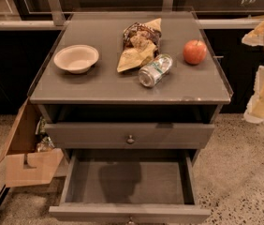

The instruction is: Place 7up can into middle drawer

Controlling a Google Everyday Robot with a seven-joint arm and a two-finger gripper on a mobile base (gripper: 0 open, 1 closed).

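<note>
The 7up can (155,70), silver with a green and white label, lies on its side on the grey cabinet top (99,86), between the snack bag and the apple. The middle drawer (127,186) is pulled out wide below; its flat grey floor holds nothing, and its knob shows at the bottom edge. My gripper (247,76) hangs in the air at the right edge of the view, beyond the cabinet's right side, well above the top. Its white and yellow fingers (263,104) stand apart and hold nothing. It is well right of the can.
A tan bowl (76,58) sits at the left of the top, a brown and tan snack bag (139,43) in the middle, a red apple (195,51) at the right. The upper drawer front (130,135) is slightly out. An open cardboard box (29,165) stands at the lower left.
</note>
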